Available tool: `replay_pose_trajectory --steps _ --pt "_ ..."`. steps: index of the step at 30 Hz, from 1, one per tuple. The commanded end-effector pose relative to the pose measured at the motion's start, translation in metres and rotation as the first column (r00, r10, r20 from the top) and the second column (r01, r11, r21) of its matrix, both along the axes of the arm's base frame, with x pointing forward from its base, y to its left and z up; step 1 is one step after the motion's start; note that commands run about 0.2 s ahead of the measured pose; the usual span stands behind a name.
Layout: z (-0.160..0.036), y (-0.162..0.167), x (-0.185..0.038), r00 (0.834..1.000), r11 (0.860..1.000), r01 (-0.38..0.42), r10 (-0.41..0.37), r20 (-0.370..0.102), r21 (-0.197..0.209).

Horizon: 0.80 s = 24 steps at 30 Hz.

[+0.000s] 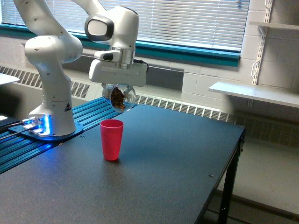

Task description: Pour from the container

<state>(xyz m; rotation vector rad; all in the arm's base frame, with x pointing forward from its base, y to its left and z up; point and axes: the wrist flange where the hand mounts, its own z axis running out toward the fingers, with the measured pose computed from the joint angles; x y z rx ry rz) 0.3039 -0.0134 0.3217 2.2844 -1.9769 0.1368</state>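
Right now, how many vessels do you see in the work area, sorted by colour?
Clear, colourless: 1, the container, held tilted in the gripper above the table, brown contents inside.
Red-pink: 1, the cup, upright on the dark table.
Total: 2.

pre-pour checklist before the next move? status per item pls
1. Clear rounded wide-mouth jar held under the gripper: ok, though the fingers are hidden.
2. Brown contents inside the jar: ok, none seen on the table.
3. Jar tilted for pouring: ok, it lies on its side.
4. Opaque red plastic cup upright, mouth open: ok.
5. Jar mouth directly over the cup: cannot tell from one view; jar looks above and slightly behind.
6. Black table free near the cup: ok.
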Motion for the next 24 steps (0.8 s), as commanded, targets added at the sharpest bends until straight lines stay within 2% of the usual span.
replay_pose_trajectory --steps 1,15,24 --pt "-0.014 0.002 -0.011 0.999 0.999 0.048 -0.048 -0.012 0.008" --pt "-0.013 -0.002 -0.017 0.994 0.994 0.107 -0.106 -0.036 0.024" --pt "-0.016 0.0 -0.022 0.99 0.992 0.118 -0.114 -0.077 0.044"
